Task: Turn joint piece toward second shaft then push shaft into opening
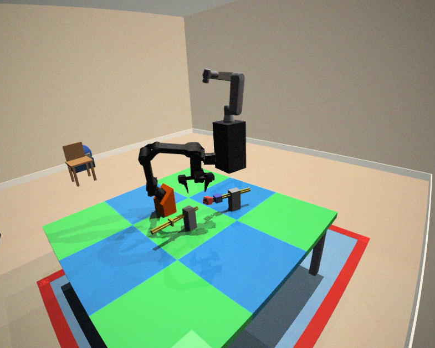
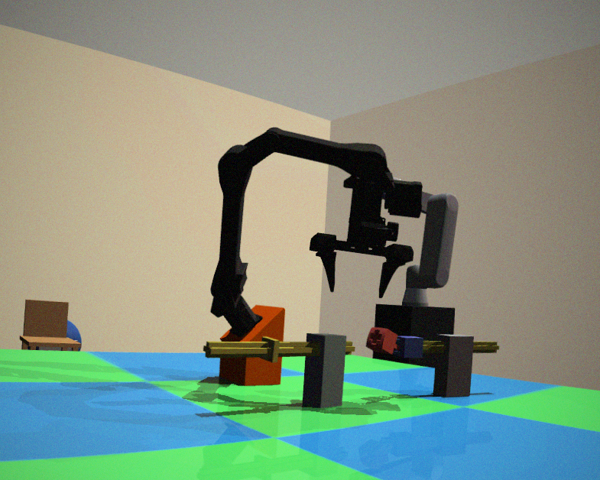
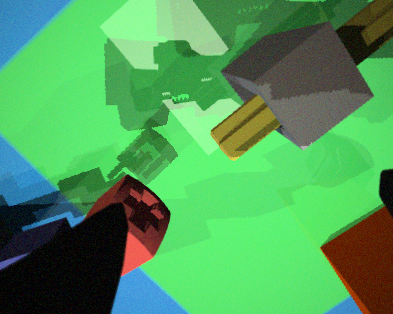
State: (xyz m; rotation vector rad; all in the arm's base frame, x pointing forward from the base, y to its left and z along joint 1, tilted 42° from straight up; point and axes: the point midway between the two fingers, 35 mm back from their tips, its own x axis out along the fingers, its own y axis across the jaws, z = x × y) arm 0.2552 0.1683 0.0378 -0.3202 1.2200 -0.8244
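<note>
The red joint piece (image 1: 207, 200) (image 2: 383, 339) (image 3: 139, 252) hangs on the blue yoke (image 1: 218, 198) (image 2: 410, 346) at the end of the first shaft (image 1: 244, 191) (image 2: 484, 347), held by its block (image 1: 234, 199) (image 2: 452, 365). Its cross-shaped opening faces roughly toward the yellow second shaft (image 1: 161, 228) (image 2: 238, 348) (image 3: 247, 127), with a gap between; exact alignment is unclear. That shaft has a collar and passes through the second block (image 1: 189, 218) (image 2: 325, 371) (image 3: 327, 100). My gripper (image 1: 196, 192) (image 2: 356, 293) is wide open and empty, above both shafts, touching nothing.
The orange arm base (image 1: 165, 202) (image 2: 264, 351) (image 3: 369, 260) stands behind the second shaft on the checkered table (image 1: 277, 217). Another grey robot (image 1: 236, 93) (image 2: 439, 242) stands on a black pedestal beyond the table. A chair (image 1: 78, 160) is at the far left.
</note>
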